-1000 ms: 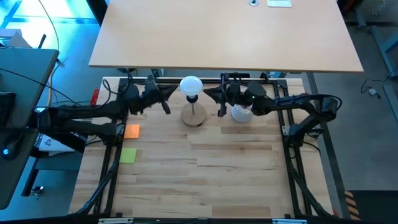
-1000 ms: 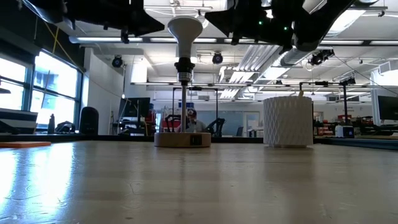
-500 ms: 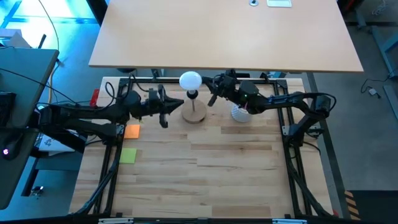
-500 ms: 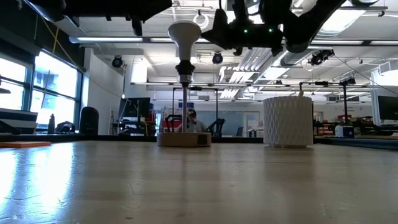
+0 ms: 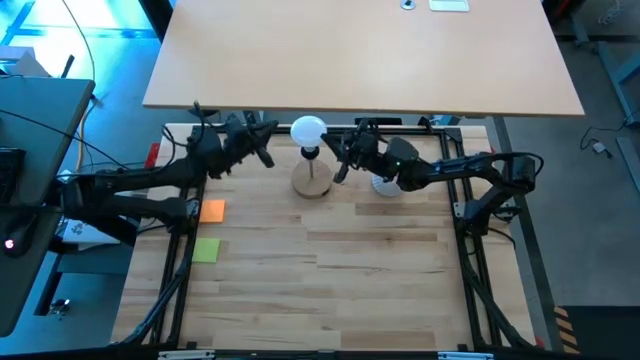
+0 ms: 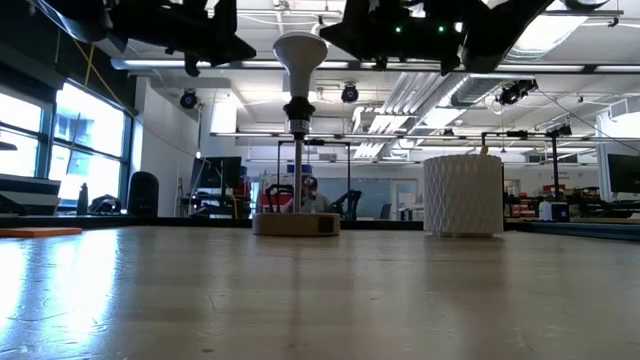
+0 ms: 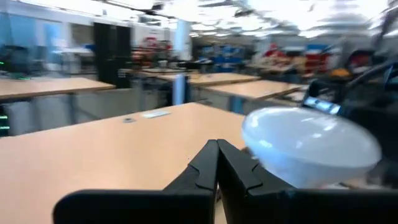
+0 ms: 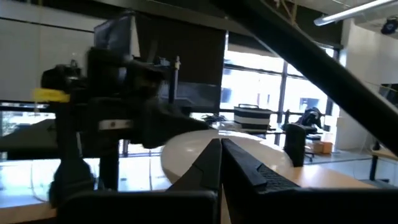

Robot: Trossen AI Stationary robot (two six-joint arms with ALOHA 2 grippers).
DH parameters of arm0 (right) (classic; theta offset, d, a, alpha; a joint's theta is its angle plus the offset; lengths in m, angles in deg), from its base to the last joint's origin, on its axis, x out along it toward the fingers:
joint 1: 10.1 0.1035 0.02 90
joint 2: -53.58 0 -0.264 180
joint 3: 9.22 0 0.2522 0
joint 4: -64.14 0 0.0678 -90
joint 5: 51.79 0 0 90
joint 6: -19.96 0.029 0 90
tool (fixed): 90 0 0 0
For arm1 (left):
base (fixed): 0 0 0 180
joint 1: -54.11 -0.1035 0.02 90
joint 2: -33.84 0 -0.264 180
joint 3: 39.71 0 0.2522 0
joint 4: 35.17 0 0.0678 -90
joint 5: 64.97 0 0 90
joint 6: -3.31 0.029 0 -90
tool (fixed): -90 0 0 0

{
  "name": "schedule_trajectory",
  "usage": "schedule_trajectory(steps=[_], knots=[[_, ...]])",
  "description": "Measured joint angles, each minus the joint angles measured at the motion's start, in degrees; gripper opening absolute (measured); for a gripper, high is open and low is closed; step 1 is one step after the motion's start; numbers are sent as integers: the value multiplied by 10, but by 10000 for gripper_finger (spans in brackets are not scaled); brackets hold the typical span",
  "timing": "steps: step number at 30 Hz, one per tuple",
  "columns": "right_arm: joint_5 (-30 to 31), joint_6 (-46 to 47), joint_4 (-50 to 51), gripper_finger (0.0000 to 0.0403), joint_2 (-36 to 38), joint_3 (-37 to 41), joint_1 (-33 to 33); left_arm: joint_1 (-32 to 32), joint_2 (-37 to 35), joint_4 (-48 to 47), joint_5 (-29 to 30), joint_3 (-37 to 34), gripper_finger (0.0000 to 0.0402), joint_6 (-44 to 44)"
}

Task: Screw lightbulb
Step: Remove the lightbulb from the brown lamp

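Observation:
The white lightbulb [image 5: 307, 129] stands neck-down in the black socket [image 6: 297, 110] on top of a stem that rises from a round wooden disc [image 5: 312, 183]. My left gripper [image 5: 266, 152] hovers at bulb height just to the bulb's left, shut and holding nothing. In its wrist view the bulb [image 7: 311, 146] shows close beside the fingertips [image 7: 217, 155]. My right gripper [image 5: 340, 165] hovers just to the bulb's right, also shut and holding nothing. In its wrist view the bulb's pale dome [image 8: 186, 149] lies behind the fingertips.
A white latticed cup [image 6: 462, 195] stands on the table right of the stand, partly under my right arm [image 5: 430, 170]. An orange pad [image 5: 212, 210] and a green pad [image 5: 206, 250] lie near the left edge. A raised board [image 5: 360, 55] overhangs the far edge.
My left gripper has swung toward the near edge and then back toward the far edge, ending beside the bulb's left. My right gripper has turned. Both have stayed shut. The bulb and stand have shifted slightly toward the far edge.

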Motion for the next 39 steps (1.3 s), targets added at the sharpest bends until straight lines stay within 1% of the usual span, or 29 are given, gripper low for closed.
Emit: schedule_trajectory(steps=[2, 4, 6, 10, 16, 19, 20, 22, 25, 27, 28, 30, 32, 35, 37, 39], knots=[[-1, 0, 1, 0, -4, 0, 1, -23, 3, 12, -61, 0, 0, -23], [11, 12, 0, 0, -5, 0, -4, -37, 10, 35, -108, 0, 0, -48], [26, 15, 0, 0, -5, 0, -8, -43, 20, 57, -139, 0, 0, -64], [28, 15, 3, 0, -5, 0, -16, -37, 46, 100, -194, 0, 0, -81], [28, 12, 3, 0, -5, -1, -27, -11, 80, 101, -224, 11, 0, -116], [28, 11, -1, 0, -5, -1, -40, 16, 88, 99, -237, 19, 0, -121], [29, 11, -2, 0, -5, -1, -44, 24, 87, 90, -235, 20, 0, -121], [29, 8, -5, 0, -5, -1, -53, 37, 76, 47, -205, 21, 0, -128], [19, 6, -2, 0, 2, 0, -62, 29, 48, -36, -113, 21, 0, -111], [4, 6, 2, 0, 7, 1, -63, 15, 34, -66, -52, 21, 0, -92], [-5, 6, 2, 0, 10, 1, -63, 3, 30, -68, -35, 21, 0, -81], [-21, 6, -1, 0, 15, 1, -60, -26, 30, -58, -38, 21, 0, -67], [-35, 6, -4, 0, 17, 1, -55, -62, 39, -30, -82, 21, 0, -67], [-37, 6, -2, 0, 18, 1, -45, -103, 61, 13, -171, 22, 0, -87], [-37, 6, -5, 0, 19, 1, -40, -117, 77, 48, -225, 22, 0, -100], [-37, 4, -4, 0, 19, 1, -36, -123, 88, 82, -258, 22, 0, -112]])
